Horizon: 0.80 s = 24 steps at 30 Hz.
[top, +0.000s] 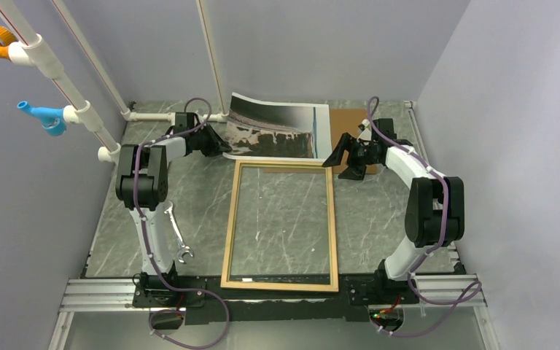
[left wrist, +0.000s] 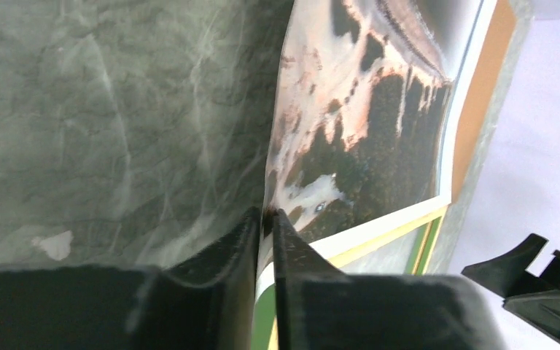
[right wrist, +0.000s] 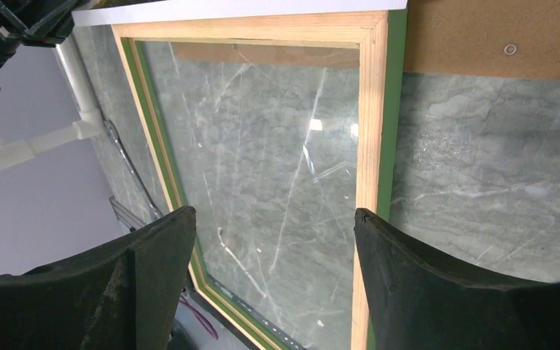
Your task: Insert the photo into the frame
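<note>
Left end effector [left wrist: 265, 214] clamps the photo [left wrist: 357, 124] by its edge — right end effector [right wrist: 275, 219] spread wide, empty, near the frame [right wrist: 371, 131].

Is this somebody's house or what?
Probably a robot lab booth, not a house: a left arm and right arm bolted to a metal rail, plain grey walls boxed around one table.

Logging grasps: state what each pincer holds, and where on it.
Left pincer pinches the photo at its left edge; right pincer is open, holding nothing.
</note>
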Available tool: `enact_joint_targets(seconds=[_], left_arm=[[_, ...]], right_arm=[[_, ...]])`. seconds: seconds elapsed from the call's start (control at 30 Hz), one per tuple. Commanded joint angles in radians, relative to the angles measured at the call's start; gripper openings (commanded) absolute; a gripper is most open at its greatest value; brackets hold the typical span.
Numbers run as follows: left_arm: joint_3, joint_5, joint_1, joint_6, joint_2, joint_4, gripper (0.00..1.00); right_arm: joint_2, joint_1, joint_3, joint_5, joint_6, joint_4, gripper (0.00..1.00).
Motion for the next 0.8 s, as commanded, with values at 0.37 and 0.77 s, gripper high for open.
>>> enact_joint_targets(seconds=[0.37, 0.77], left_arm=[[-0.062, 0.103, -0.049, -0.042, -0.282, -0.003, 0.00], [-0.118, -0.028, -0.199, -0.134, -0.573, -0.252, 0.00]], right_arm=[[-0.190, 0.077, 0.171, 0.112, -0.124, -0.021, 1.00], [-0.400, 0.281, 0.227, 0.315, -0.397, 0.016, 1.00]])
